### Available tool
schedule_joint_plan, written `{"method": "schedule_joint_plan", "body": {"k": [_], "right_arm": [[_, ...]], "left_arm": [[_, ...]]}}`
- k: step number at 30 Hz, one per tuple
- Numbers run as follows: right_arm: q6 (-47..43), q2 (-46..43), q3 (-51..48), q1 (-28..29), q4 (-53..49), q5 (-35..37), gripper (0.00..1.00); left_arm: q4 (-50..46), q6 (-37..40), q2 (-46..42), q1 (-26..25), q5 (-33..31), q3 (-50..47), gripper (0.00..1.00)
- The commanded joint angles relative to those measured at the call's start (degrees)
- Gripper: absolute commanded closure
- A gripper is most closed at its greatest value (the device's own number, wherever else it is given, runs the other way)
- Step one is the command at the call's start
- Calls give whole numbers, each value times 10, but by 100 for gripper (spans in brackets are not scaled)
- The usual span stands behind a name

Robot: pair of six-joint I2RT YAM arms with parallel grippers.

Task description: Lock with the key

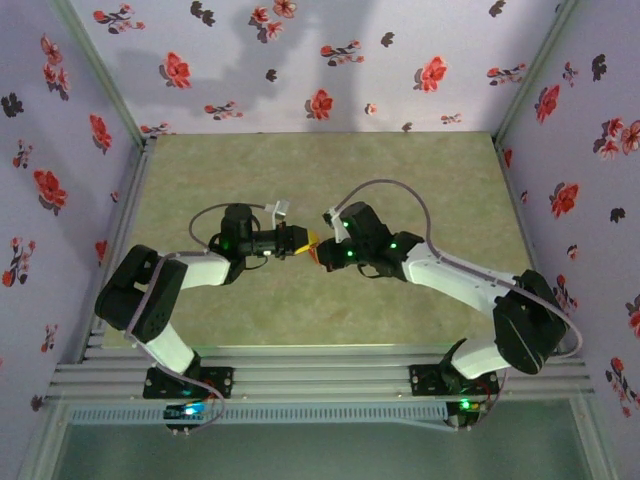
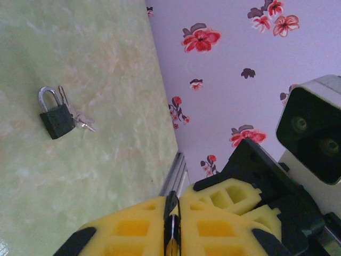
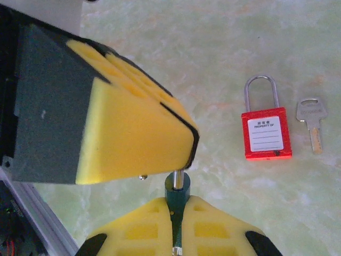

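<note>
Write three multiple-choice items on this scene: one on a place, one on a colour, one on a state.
1. In the right wrist view, the silver key lies:
A) on top of the red padlock
B) to its right, apart from it
C) in its keyhole

2. The second padlock, seen by the left wrist, is:
A) yellow
B) white
C) dark

3. The right gripper is:
A) wide open
B) shut on the red padlock
C) shut on the key

Answers: B, a gap shows between them. C, its body is near black under a silver shackle. C, its yellow fingers pinch the key's dark head.
</note>
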Motion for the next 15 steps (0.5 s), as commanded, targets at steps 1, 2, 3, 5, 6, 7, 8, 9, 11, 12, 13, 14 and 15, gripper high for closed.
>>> {"method": "schedule_joint_plan", "body": {"k": [1,2,3,5,6,7,8,9,11,12,13,14,15], "right_arm": [[-15,-29,-20,2,-12,-55,100],[-16,-31,-23,2,-11,-59,100],[-18,-34,-25,1,-11,-59,100],[-22,-37,-29,0,-13,-61,100],[-22,-39,-32,0,-13,-62,100],[-23,-40,-34,1,-12,-64,100],[-23,-41,-36,0,-12,-63,100],[-23,-42,-38,-1,-11,-64,100],[-23,-44,-39,-2,-10,-64,100],[-23,-46,-41,-4,-8,-66,100],[-22,-48,-42,-8,-6,-67,100],[-22,-49,-42,-10,-6,-67,100],[-20,-50,-43,-14,-6,-71,100]], "left_arm": [[25,-5,-12,9,-24,-3,83],[26,-4,-12,9,-24,-3,82],[26,-5,-12,9,-24,-3,81],[27,-5,-12,10,-24,-3,80],[28,-5,-12,10,-24,-3,80],[28,-5,-12,11,-23,-4,80],[28,-5,-12,11,-22,-3,80],[29,-5,-12,11,-22,-3,80],[30,-6,-12,11,-20,-3,80],[34,-8,-12,10,-18,-4,80],[38,-10,-12,11,-15,-4,80],[43,-13,-12,11,-11,-4,79],[51,-17,-10,11,-5,-3,78]]}}
